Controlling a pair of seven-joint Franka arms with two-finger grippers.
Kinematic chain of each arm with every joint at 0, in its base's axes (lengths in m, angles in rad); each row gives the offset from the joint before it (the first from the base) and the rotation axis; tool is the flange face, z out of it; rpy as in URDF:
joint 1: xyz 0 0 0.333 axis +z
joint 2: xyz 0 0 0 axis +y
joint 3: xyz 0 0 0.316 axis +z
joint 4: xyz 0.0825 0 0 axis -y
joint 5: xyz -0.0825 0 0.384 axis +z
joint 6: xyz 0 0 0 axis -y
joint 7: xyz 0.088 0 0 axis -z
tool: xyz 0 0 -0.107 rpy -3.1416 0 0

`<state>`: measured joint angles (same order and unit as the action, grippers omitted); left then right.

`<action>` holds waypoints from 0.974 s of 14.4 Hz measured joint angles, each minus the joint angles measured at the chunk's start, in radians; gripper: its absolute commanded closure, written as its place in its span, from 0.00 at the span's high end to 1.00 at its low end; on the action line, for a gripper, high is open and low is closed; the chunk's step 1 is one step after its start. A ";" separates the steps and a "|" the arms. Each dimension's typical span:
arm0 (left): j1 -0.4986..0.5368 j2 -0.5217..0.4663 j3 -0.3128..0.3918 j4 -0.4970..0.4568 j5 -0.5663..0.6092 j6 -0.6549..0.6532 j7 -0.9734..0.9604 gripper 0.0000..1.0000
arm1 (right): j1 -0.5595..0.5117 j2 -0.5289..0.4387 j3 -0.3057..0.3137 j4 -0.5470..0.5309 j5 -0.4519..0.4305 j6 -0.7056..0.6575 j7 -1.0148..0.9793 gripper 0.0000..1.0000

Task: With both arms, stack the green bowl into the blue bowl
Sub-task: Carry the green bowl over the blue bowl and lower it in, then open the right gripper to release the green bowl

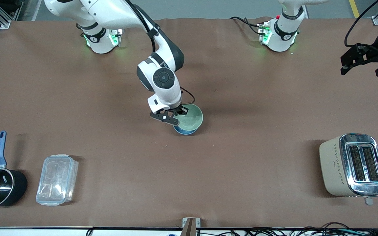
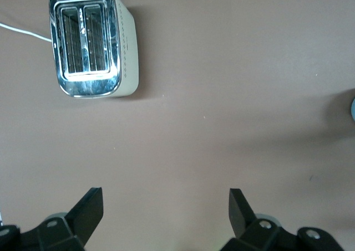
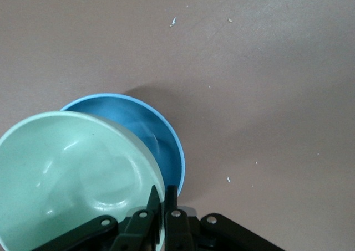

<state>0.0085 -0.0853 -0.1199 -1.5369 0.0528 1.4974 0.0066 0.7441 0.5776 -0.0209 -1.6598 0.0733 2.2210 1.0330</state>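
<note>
Green bowl [image 1: 190, 118] in right claw [image 1: 172, 115], unlabelled.

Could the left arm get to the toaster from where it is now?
Probably yes. The left end effector hangs open in the air at its own end of the table, and the toaster stands alone on bare table with nothing beside it.

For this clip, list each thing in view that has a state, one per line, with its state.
Green bowl: gripped by its rim, above the blue bowl, not seated.
Blue bowl: upright on the table, under the green bowl.
Right hand: shut on the green bowl.
Left hand: open, waiting.
Plastic box: lid on.
Toaster: slots empty.
</note>
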 measured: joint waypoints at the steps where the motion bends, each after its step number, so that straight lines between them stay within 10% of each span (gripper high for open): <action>1: -0.007 -0.007 0.008 -0.010 0.000 -0.002 0.000 1.00 | 0.000 0.004 -0.001 0.000 -0.001 0.001 0.000 0.01; 6: -0.012 -0.008 0.010 -0.018 -0.002 -0.016 0.000 1.00 | 0.000 0.013 -0.001 0.000 -0.002 0.002 0.000 0.11; 7: -0.012 -0.008 0.010 -0.019 -0.006 -0.016 0.000 1.00 | 0.000 0.015 -0.001 0.000 -0.002 0.002 0.000 0.24; 9: -0.011 -0.008 0.010 -0.020 -0.016 -0.016 0.000 1.00 | 0.000 0.020 -0.001 0.000 -0.002 0.002 0.000 0.95; 14: -0.011 -0.007 0.010 -0.022 -0.017 -0.016 0.000 1.00 | -0.009 0.019 -0.012 0.018 -0.006 0.004 -0.006 1.00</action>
<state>-0.0025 -0.0920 -0.1097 -1.5588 0.0357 1.4813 0.0063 0.7350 0.5963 -0.0333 -1.6415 0.0678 2.2247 1.0275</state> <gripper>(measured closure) 0.000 0.352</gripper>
